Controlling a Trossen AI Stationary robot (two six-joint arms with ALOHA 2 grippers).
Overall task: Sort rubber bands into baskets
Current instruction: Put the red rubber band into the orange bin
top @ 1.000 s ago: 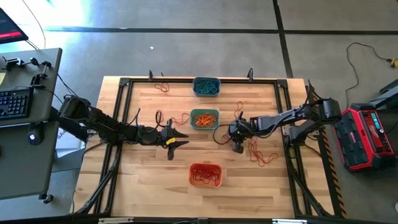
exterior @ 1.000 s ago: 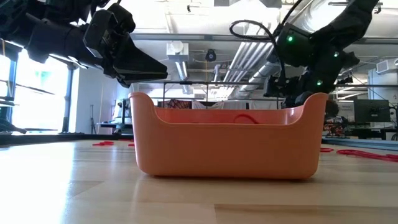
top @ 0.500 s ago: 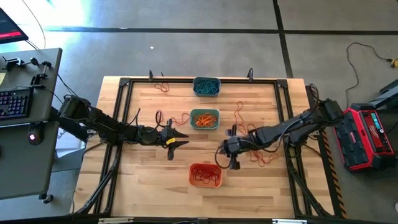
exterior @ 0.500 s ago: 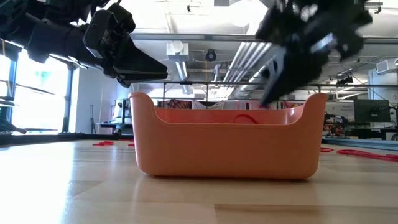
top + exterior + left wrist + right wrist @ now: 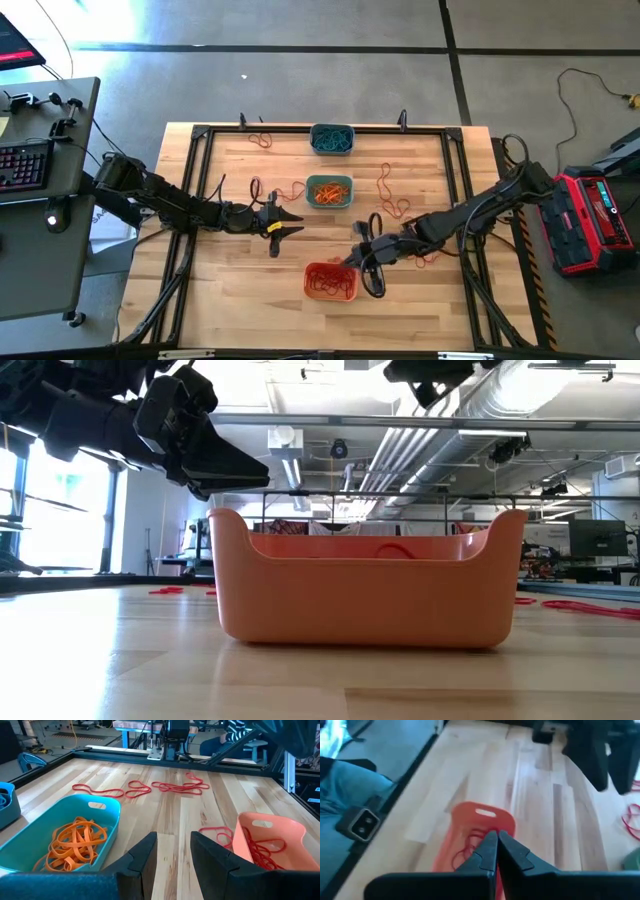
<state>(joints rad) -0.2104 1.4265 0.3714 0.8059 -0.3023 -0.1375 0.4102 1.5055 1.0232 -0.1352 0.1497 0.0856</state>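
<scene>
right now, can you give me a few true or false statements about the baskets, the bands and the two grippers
1. The teal-green basket holds orange rubber bands. True.
2. The right gripper hangs over the grey-blue basket. False: it is at the orange basket, near the table's front.
3. The right gripper's fingers are pressed shut. True.
4. The orange basket is empty. False: red rubber bands lie inside it.
5. Loose red bands lie on the wooden table. True.
6. The left gripper grips an orange band. False: its fingers are apart with nothing between them.
</scene>
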